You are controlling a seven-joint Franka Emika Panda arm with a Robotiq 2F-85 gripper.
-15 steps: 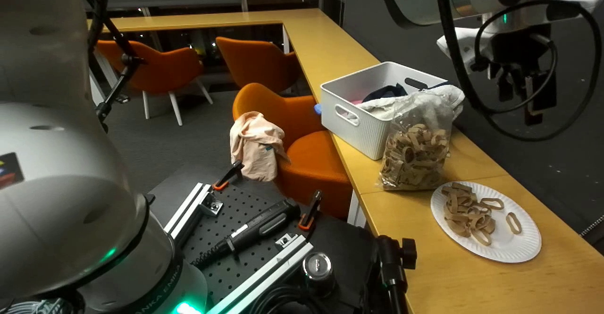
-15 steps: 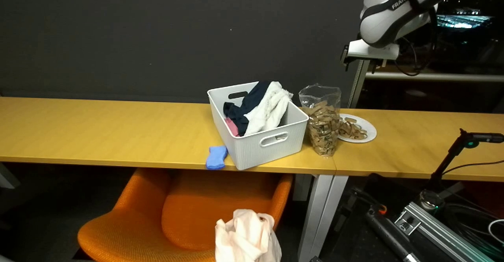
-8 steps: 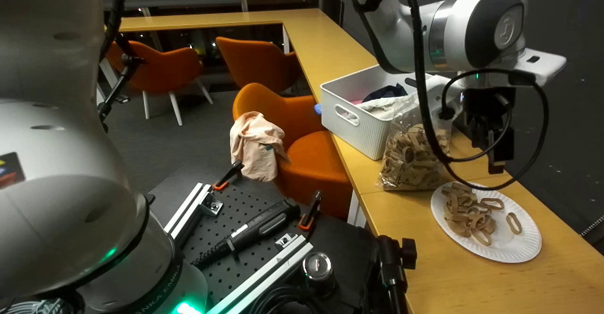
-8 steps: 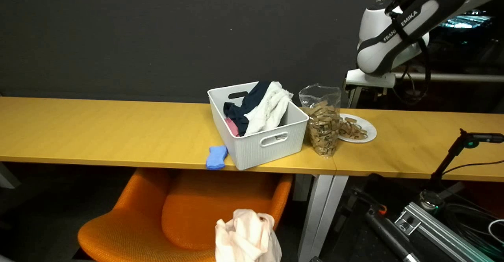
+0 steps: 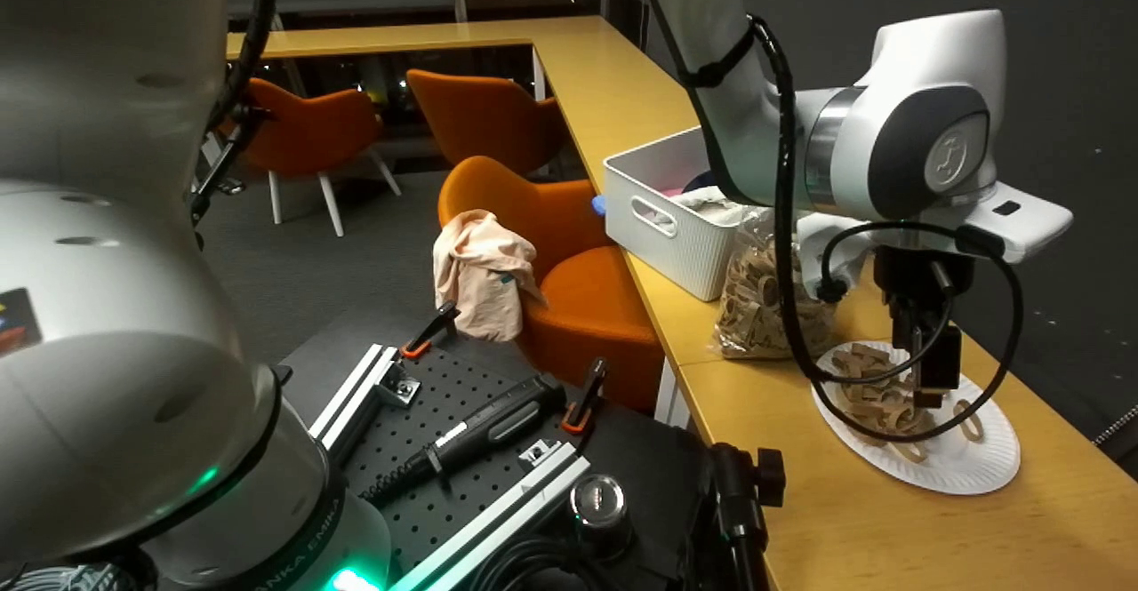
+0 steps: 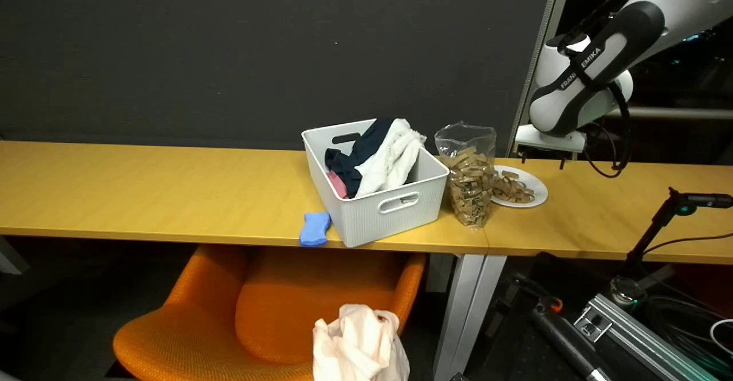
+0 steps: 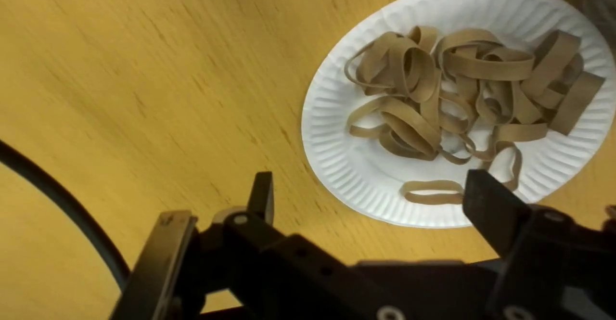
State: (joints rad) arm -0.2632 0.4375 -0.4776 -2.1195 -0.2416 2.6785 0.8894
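Observation:
My gripper (image 7: 368, 183) is open and empty, its two black fingers wide apart above the near rim of a white paper plate (image 7: 332, 166). A lone tan rubber band (image 7: 430, 185) lies on the plate and shows between the fingers, partly hidden by the right finger. A pile of similar wide tan bands (image 7: 414, 65) lies on the plate beyond it. In an exterior view the gripper (image 5: 926, 387) hangs low over the plate (image 5: 987, 462). I cannot tell its exact height. The gripper (image 6: 542, 160) also shows under the arm in an exterior view.
A clear bag of tan bands (image 6: 471, 186) stands between the plate and a white basket (image 6: 389, 223) of clothes. A blue cloth (image 6: 315, 229) lies by the basket. An orange chair (image 5: 605, 289) with a peach cloth (image 5: 484, 280) stands at the table (image 5: 853, 538). A cable loops around the gripper.
The arm has come down from high beside the bag and now holds the gripper low over the plate. The plate, bands, bag and basket have not moved.

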